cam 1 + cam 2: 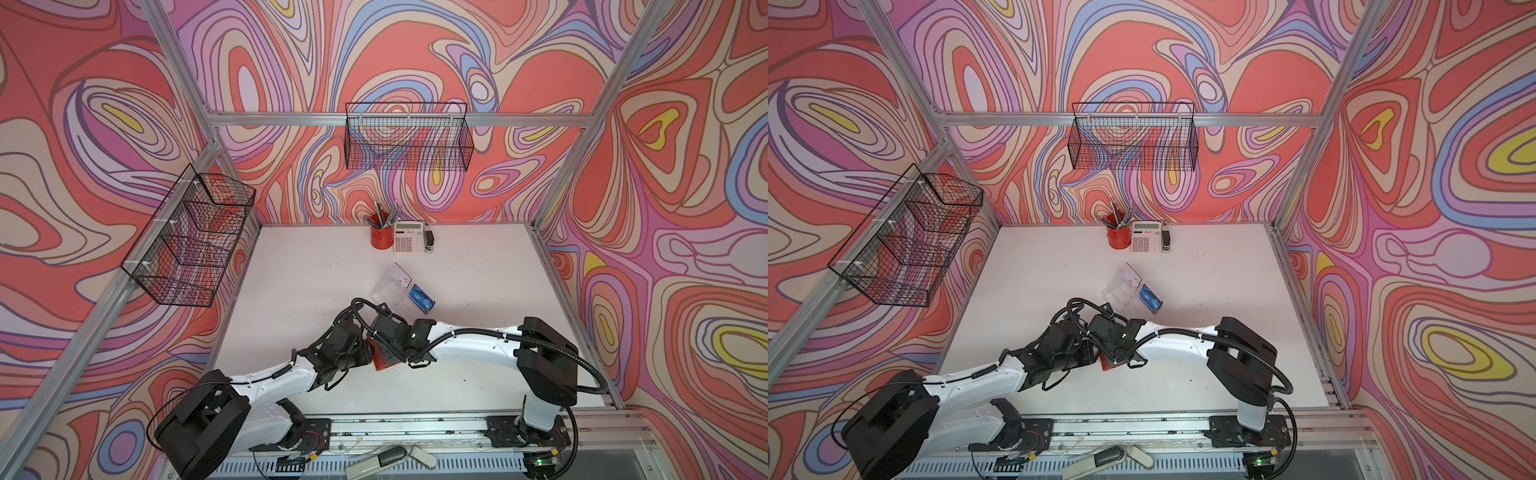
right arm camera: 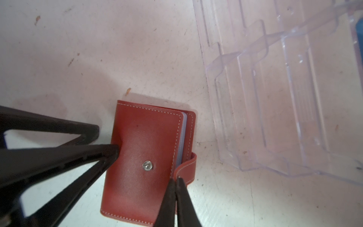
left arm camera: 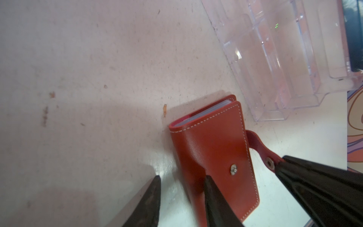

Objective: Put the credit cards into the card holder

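Note:
A red wallet [image 3: 212,149] [image 2: 145,157] lies closed on the white table [image 1: 299,291], its strap [image 2: 186,167] unsnapped. My right gripper [image 2: 176,179] is shut on the strap's end, also seen in the left wrist view [image 3: 280,163]. My left gripper [image 3: 182,186] stands open; one finger presses the wallet's spine edge and the other rests on the table. In both top views the arms hide most of the wallet [image 1: 380,360] [image 1: 1109,362]. Just beyond it lies the clear tiered card holder [image 1: 388,293] [image 1: 1121,293] with a blue credit card [image 1: 420,298] [image 1: 1150,298] in it.
A red pen cup [image 1: 380,237], a calculator [image 1: 409,239] and a small black item [image 1: 430,240] stand at the table's back edge. Wire baskets hang on the back wall [image 1: 409,143] and the left wall [image 1: 191,241].

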Robot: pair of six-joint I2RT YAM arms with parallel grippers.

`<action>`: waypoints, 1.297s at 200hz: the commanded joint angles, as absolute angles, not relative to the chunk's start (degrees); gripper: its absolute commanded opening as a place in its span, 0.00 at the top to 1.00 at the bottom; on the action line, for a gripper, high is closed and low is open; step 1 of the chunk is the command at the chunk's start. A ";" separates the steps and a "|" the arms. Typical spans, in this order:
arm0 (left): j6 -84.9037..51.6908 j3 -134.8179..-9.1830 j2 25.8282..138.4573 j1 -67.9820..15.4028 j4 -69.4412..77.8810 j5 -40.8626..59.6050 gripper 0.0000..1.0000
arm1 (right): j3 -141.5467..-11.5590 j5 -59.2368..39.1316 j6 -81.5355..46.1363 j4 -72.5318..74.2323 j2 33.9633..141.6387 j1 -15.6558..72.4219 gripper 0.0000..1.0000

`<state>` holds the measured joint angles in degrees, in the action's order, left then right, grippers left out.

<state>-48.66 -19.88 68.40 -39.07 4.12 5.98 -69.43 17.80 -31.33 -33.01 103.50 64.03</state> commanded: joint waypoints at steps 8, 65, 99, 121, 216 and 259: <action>-48.43 -20.59 69.13 -39.20 4.69 5.63 0.60 | -69.12 15.79 -31.13 -32.24 102.66 63.81 1.00; -47.72 -20.83 70.71 -39.20 6.10 5.76 0.60 | -68.05 11.07 -30.78 -27.97 104.64 63.81 1.00; -48.42 -19.62 71.00 -39.20 5.98 4.92 0.60 | -66.08 8.25 -31.20 -25.28 104.76 62.61 1.00; -49.12 -18.49 71.20 -39.16 6.48 5.17 0.60 | -65.06 5.75 -31.17 -23.58 104.84 61.43 1.00; -50.54 -14.50 75.09 -39.20 13.09 7.56 0.61 | -59.94 -1.35 -31.21 -17.74 102.18 57.35 1.00; -50.49 -14.72 76.20 -39.20 13.45 7.24 0.62 | -59.34 -1.60 -31.55 -17.53 102.04 57.32 1.00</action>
<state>-49.76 -16.91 73.97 -39.07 18.90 7.05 -60.88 -0.89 -31.16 -16.99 102.67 57.45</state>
